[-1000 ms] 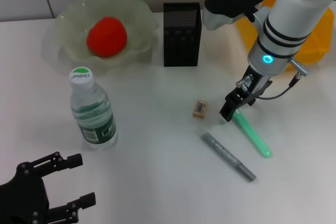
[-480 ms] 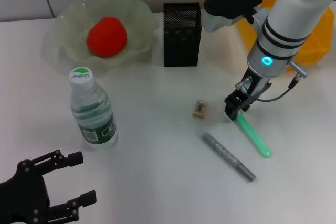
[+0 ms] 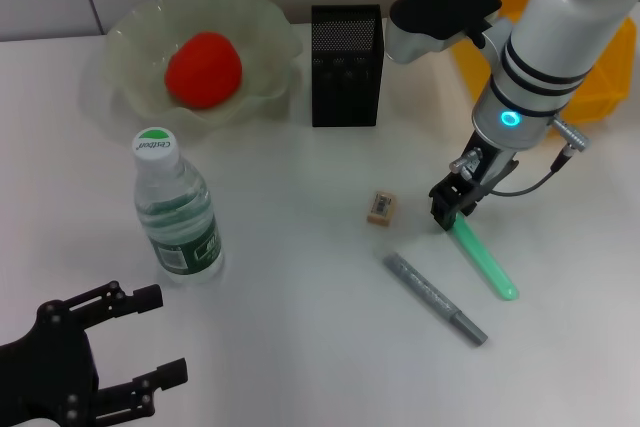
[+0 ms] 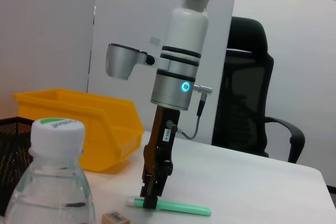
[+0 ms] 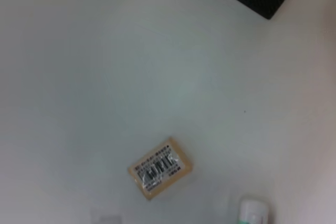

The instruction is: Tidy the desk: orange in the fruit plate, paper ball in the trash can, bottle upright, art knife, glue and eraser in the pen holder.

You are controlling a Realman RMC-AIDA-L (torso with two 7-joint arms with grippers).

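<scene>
The bottle (image 3: 176,215) cap seems to read "C'estbon"; eraser (image 5: 159,168) print illegible.

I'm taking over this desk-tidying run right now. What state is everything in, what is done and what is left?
Right end effector: down at the upper end of the green stick lying on the desk; whether it has closed on it cannot be told.
Left end effector: open, parked low at the near left, holding nothing.
Done: orange sits in the fruit plate; bottle stands upright.
Left: eraser, the green stick and the grey stick all lie on the desk, none in the pen holder.
Paper ball is not visible; the trash can stands behind the right arm.
</scene>
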